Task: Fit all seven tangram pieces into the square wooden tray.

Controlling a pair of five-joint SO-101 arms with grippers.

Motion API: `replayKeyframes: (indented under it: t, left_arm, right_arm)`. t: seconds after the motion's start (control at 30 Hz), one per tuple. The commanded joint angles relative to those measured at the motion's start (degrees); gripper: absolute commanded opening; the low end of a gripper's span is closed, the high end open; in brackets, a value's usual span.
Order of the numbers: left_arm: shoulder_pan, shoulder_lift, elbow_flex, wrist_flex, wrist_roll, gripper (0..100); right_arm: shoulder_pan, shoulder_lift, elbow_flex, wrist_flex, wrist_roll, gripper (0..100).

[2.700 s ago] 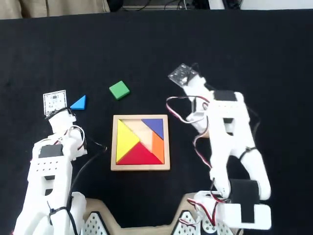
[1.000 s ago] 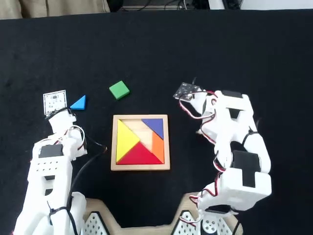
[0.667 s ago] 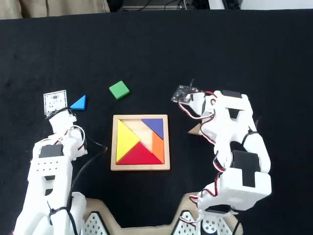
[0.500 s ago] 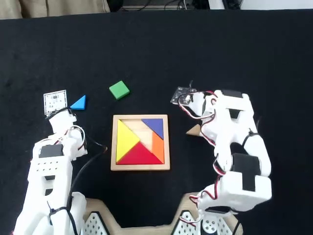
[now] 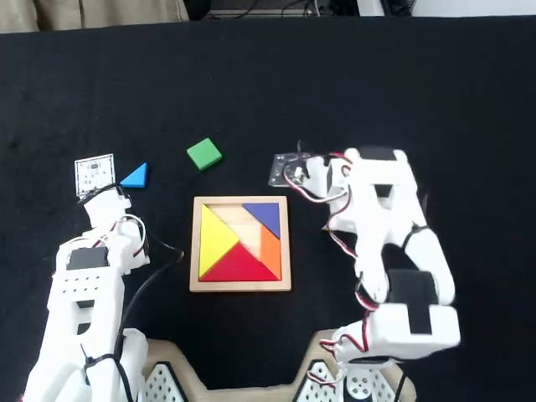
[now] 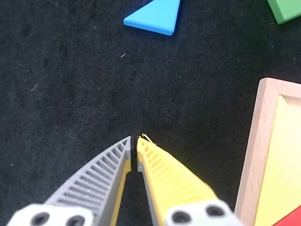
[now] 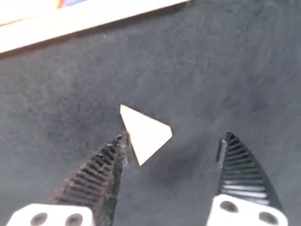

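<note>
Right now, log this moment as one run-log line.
left gripper shut | right gripper open, pale triangle between fingers | tray partly filled | blue triangle, green square outside

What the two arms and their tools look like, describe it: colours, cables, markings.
The left arm and right arm are white plastic shells with black motor blocks and loose red, white and black cables. The left tool has one grey and one yellow finger, ribbed and tapered; the right tool has two black ribbed fingers on white mounts.
</note>
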Motion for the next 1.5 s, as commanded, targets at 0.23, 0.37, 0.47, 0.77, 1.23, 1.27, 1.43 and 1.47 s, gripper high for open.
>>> replayKeyframes:
  t: [0.23, 0.37, 0.47, 0.77, 1.23, 1.27, 1.43, 1.47]
  left_arm:
    - [0.75, -0.62, -0.40, -1.05, 0.00, 3]
    - [0.84, -0.62, 0.48, -2.73, 0.00, 3]
    - [0.84, -0.62, 0.48, -2.90, 0.00, 3]
    - [0.84, -0.62, 0.48, -2.90, 0.00, 3]
    - [0.84, -0.79, 0.48, -2.81, 0.00, 3]
    - [0.84, -0.79, 0.48, -2.81, 0.00, 3]
    - [0.84, -0.79, 0.48, -2.81, 0.00, 3]
    - [0.84, -0.70, 0.48, -2.81, 0.00, 3]
  right_arm:
    - [1.67, 8.22, -10.68, 9.32, 6.42, 29.4]
    - [3.52, 8.13, -10.86, 9.76, 8.44, 29.4]
    - [4.48, 8.48, -10.77, 9.41, 8.88, 29.4]
    - [4.22, 8.13, -8.22, 8.62, 8.53, 29.3]
    - [0.88, 8.66, -7.43, 5.63, 4.22, 29.3]
    - [0.35, 8.66, -6.90, 4.66, 3.16, 29.2]
    - [-0.97, 8.22, -3.30, 0.09, 1.85, 27.0]
    - [-0.88, 8.22, -3.12, 0.26, 1.85, 24.7]
